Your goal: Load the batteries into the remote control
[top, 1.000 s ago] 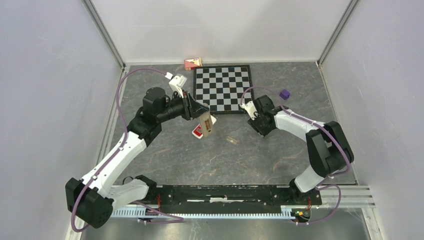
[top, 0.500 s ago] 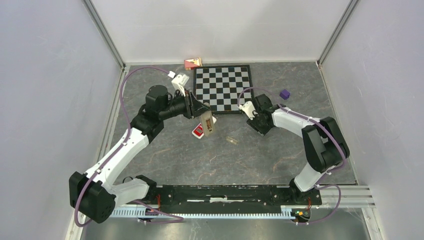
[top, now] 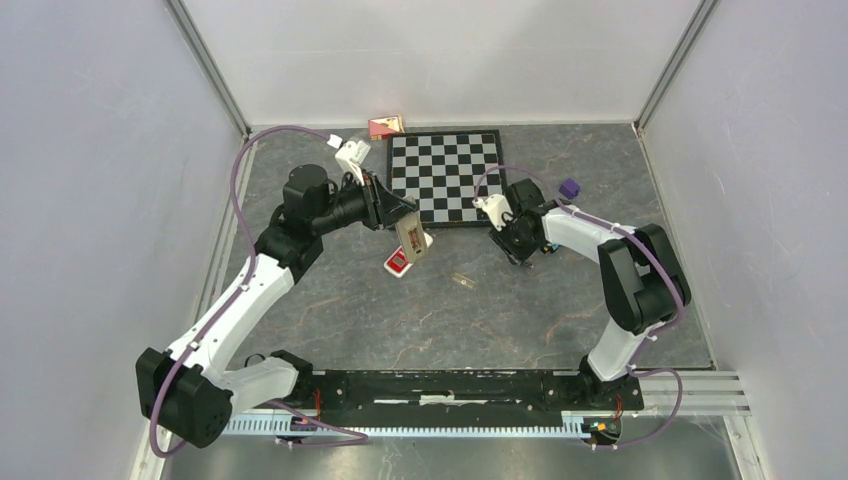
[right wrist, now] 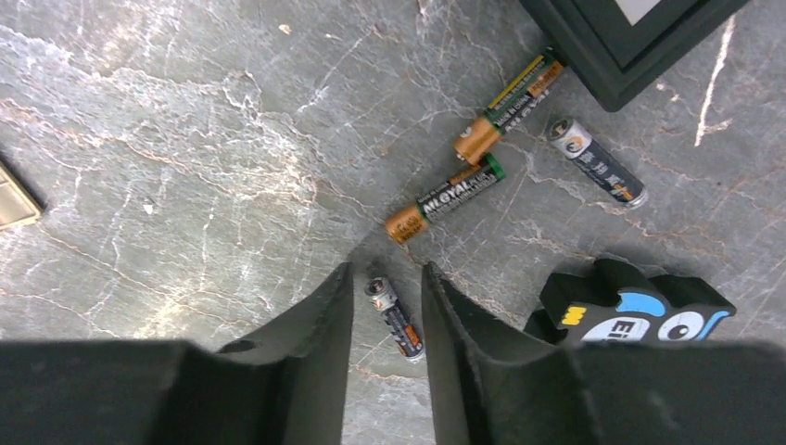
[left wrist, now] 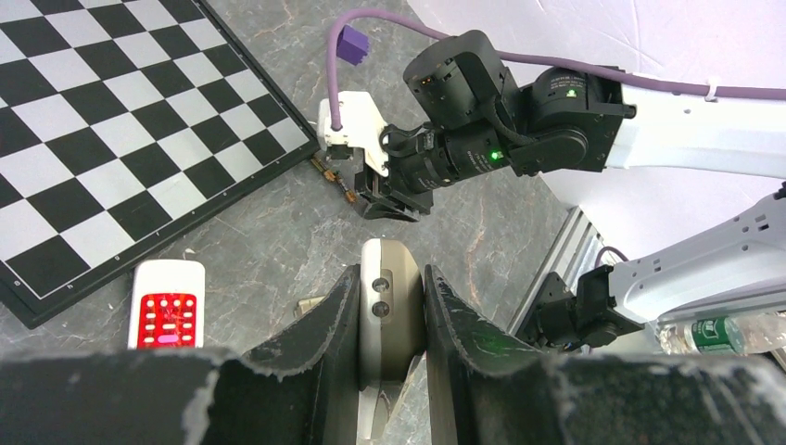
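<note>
"EI" on the black cartoon piece (right wrist: 640, 301); print on the batteries (right wrist: 445, 197) is unreadable

A robotics lab test cell is shown. A table (top: 400, 320) with a grey stone-pattern top is closed in on three sides by plain pale walls (top: 90, 200) held in metal posts (top: 207, 65). A left arm (top: 235, 305) and a right arm (top: 585, 232) are bolted to a black rail (top: 450, 385) at the near edge, and purple cables (top: 236, 190) are run along them. Unrelated props are scattered on the top: a chessboard (top: 445, 175), a purple cube (top: 569, 187), a red remote (top: 398, 263) and loose batteries (right wrist: 445, 199).
</note>
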`<state>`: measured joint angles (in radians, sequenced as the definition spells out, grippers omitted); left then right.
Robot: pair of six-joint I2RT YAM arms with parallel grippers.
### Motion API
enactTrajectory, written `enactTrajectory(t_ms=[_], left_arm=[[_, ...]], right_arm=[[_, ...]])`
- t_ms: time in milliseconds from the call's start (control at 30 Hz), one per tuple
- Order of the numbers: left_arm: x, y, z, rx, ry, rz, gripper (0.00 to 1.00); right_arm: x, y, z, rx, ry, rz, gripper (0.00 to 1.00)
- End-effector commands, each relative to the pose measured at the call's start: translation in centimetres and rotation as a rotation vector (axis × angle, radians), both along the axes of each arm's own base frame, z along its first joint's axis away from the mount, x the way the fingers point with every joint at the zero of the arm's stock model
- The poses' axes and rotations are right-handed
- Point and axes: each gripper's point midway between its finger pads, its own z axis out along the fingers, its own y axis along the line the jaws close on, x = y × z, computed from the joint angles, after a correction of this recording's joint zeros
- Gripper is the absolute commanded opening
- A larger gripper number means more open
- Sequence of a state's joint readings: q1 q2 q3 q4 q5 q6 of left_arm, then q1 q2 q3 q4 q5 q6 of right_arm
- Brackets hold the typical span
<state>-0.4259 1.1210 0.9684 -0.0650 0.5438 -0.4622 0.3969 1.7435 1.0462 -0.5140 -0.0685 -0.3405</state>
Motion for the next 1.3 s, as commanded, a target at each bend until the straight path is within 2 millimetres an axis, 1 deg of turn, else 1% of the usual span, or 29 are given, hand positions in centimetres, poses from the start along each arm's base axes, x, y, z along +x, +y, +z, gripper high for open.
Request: enactTrajectory(t_ms=[0, 67, 167, 267, 400, 533, 567, 633, 667, 733, 800, 867, 1033, 1133, 1267], left_arm=[[-0.6, 0.3, 2.9, -0.038, -0.100, -0.008, 0.02], [-0.8, 0.4, 2.7, -0.039, -0.097, -0.009, 0.02], [-0.9, 0.5, 2.8, -0.045, -0.097, -0.006, 0.02], [-1.0, 0.5, 2.9, -0.047, -0.098, -0.009, 0.02], [-1.2, 0.4, 2.9, -0.049, -0.096, -0.015, 0.02], [-1.4, 0.4, 2.8, -0.052, -0.092, -0.020, 0.02], [-1.4, 0.4, 2.8, -0.051, -0.092, -0.020, 0.02], [-1.5, 0.5, 2.8, -0.051, -0.093, -0.021, 0.02], [-1.5, 0.5, 2.7, -0.052, -0.093, -0.020, 0.02], [-1.6, 0.5, 2.7, -0.051, -0.092, -0.019, 0.02], [-1.6, 0.6, 2.6, -0.051, -0.092, -0.017, 0.02], [-1.6, 0.6, 2.5, -0.050, -0.090, -0.019, 0.02], [-1.6, 0.6, 2.7, -0.052, -0.094, -0.019, 0.02], [-1.6, 0.6, 2.7, -0.051, -0.095, -0.020, 0.02], [-1.6, 0.6, 2.6, -0.057, -0.082, -0.014, 0.02]], right_arm=[[-2.2, -0.6, -1.1, -0.004, 0.062, -0.018, 0.45], [-2.2, -0.8, -0.9, -0.006, 0.047, -0.014, 0.50], [-2.7, -1.1, -1.1, -0.014, 0.053, -0.010, 0.51], [-3.7, -1.5, -1.5, -0.014, 0.087, -0.022, 0.45], [-4.4, -2.4, -2.2, -0.030, 0.132, -0.076, 0.37], [-4.3, -3.1, -2.4, -0.057, 0.138, -0.113, 0.34], [-4.2, -3.2, -2.2, -0.061, 0.129, -0.119, 0.35], [-4.1, -3.3, -1.8, -0.063, 0.117, -0.119, 0.45], [-4.0, -3.4, -1.7, -0.064, 0.112, -0.119, 0.47], [-4.2, -3.4, -1.4, -0.048, 0.110, -0.109, 0.50], [-4.5, -3.3, -1.5, -0.029, 0.118, -0.104, 0.50], [-4.8, -3.2, -1.8, -0.023, 0.132, -0.101, 0.47], [-4.9, -3.6, -2.3, -0.046, 0.155, -0.120, 0.34], [-4.5, -3.6, -2.3, -0.048, 0.148, -0.139, 0.27], [-3.6, -3.0, -1.7, -0.020, 0.118, -0.167, 0.13]])
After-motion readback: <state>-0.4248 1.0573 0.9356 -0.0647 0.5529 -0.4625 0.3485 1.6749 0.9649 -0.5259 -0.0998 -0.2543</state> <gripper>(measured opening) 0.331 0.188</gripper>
